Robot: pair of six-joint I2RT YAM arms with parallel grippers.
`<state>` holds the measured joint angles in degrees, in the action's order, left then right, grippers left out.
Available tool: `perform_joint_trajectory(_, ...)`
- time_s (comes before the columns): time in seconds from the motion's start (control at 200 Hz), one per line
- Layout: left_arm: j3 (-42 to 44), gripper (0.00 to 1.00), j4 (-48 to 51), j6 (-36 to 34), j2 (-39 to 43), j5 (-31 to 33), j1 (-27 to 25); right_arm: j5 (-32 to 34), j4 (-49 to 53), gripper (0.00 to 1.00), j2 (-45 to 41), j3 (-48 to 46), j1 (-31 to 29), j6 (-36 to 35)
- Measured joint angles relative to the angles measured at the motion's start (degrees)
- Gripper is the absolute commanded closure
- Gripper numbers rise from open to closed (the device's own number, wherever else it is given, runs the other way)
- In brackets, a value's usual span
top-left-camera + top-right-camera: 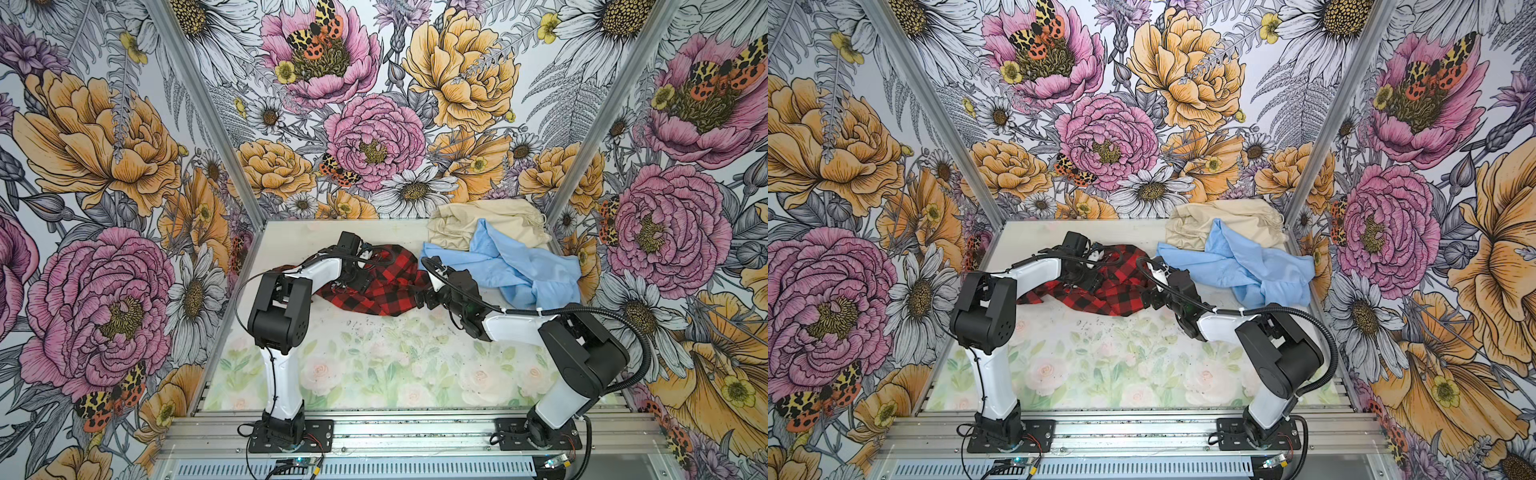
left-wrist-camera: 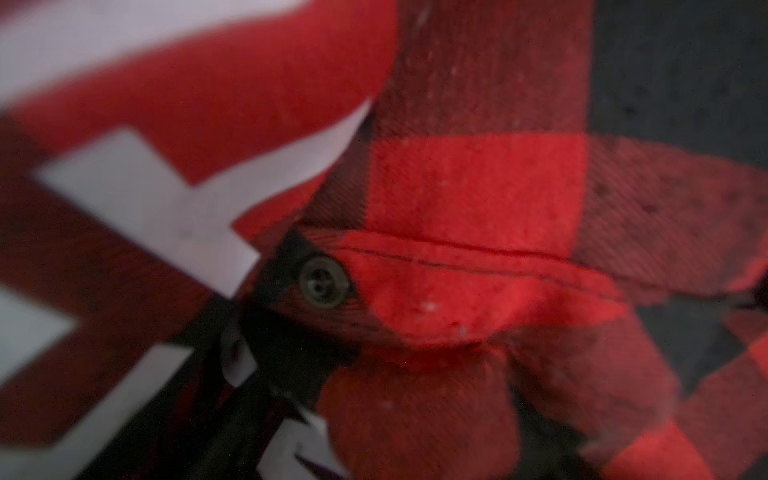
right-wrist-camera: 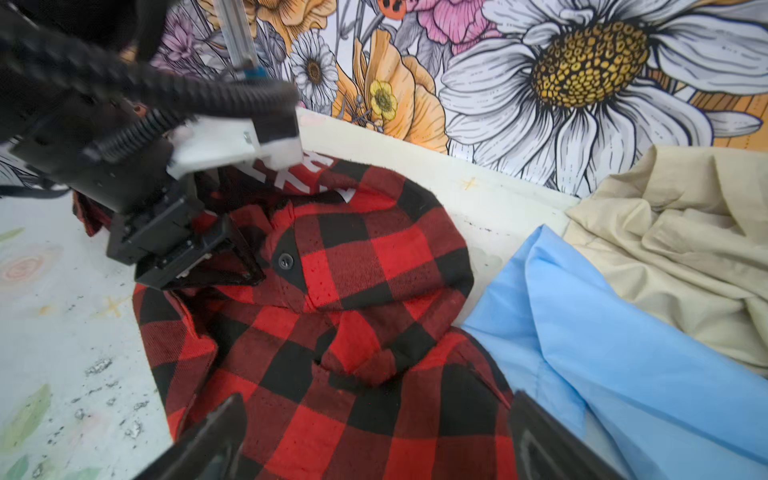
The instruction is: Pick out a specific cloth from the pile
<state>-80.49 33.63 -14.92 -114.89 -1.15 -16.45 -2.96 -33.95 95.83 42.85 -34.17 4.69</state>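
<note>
Bare table [image 1: 374, 365] nearside; pile [image 1: 519, 266] far-right.

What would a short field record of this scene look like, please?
checked cloth: red-and-black, crumpled on the table, edge meeting the light blue cloth
light blue cloth: overlapping the cream cloth, back right corner
left gripper: down on the checked cloth; grip unclear
right gripper: open, above the checked cloth

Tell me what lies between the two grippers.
Only the checked cloth lies between the left gripper and the open right gripper; the right wrist view shows it.
</note>
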Motion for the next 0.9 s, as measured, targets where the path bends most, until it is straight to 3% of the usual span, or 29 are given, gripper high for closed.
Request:
perform_joint_trajectory(0.045, -0.63, 1.0, 0.46, 0.52, -0.07, 0.85, 0.02, -0.22, -1.73, 0.02, 0.0, 0.0, -0.22, 0.31)
perform_joint_trajectory(0.27, -2.75, 1.0, 0.96, 4.22, 3.56, 3.69, 2.23, -0.26, -6.05, 0.02, -0.02, -0.07, -0.35, 0.87)
perform_joint_trajectory(0.43, 0.46, 1.0, -2.01, 6.93, 19.21, 5.49, 6.8, 1.62, -7.34, 0.02, -0.9, -1.29, -0.26, 1.31)
perform_joint_trajectory(0.615, -0.37, 1.0, -8.0, 6.73, 36.5, 14.78, 9.51, 7.72, -6.54, 0.02, -3.76, -1.66, -0.26, 2.38)
perform_joint_trajectory(0.901, -18.18, 1.0, -8.46, 2.69, 33.53, 24.79, 10.49, 11.72, -1.64, 0.03, -6.82, -1.11, -0.26, 4.9)
